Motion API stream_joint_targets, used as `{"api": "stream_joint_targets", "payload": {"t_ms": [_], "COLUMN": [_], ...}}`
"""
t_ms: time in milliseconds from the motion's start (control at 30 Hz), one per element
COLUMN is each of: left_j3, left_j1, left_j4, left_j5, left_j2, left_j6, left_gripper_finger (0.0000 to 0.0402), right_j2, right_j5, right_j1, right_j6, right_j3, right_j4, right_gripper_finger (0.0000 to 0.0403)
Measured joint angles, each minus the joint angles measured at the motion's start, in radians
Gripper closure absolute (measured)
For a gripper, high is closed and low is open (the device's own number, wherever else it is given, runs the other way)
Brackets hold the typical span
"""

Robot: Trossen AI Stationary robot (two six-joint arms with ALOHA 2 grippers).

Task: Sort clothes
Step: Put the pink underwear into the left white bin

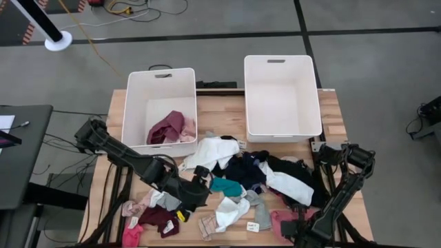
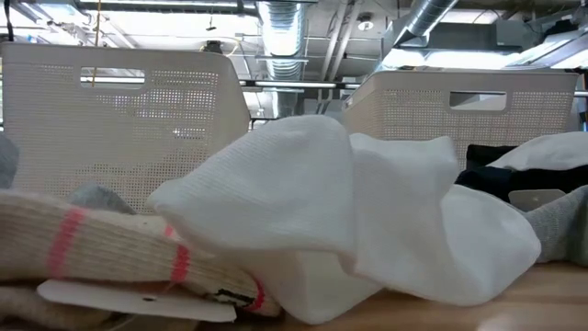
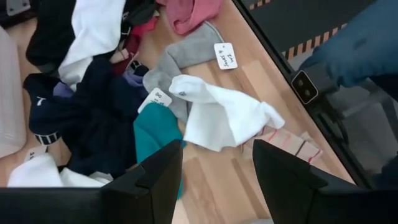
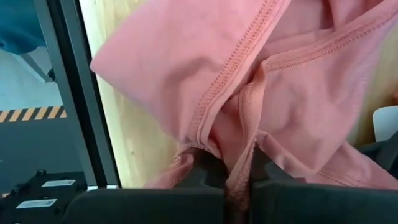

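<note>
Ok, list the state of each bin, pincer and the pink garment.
Left bin: holds maroon and pink clothes.
Right bin: empty.
Left pincer: open, holding nothing, above the pile.
Right pincer: shut on the pink garment at the table's near edge.

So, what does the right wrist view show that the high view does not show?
Only the right wrist view shows the grip itself: the right gripper is shut on a fold of the pink garment, with its stitched seams clear.

Only the high view shows the two white bins, the maroon and pink clothes in the left bin, the mixed pile, and the left gripper open above the pile.

Both show the pink garment at the table's near right edge.
</note>
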Motion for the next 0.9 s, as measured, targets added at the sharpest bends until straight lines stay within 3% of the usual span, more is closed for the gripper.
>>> {"api": "stream_joint_targets", "payload": {"t_ms": [900], "left_j3": [0.0], "left_j1": [-0.003], "left_j4": [-0.038], "left_j5": [0.06], "left_j2": [0.002], "left_j6": [-0.012], "left_gripper_finger": [0.0212], "right_j2": [0.006], "right_j5": [0.011], "right_j1": [-0.041], "right_j6": [-0.122], "right_j3": [0.156], "right_j4": [-0.178], "right_gripper_finger": [0.0388]}}
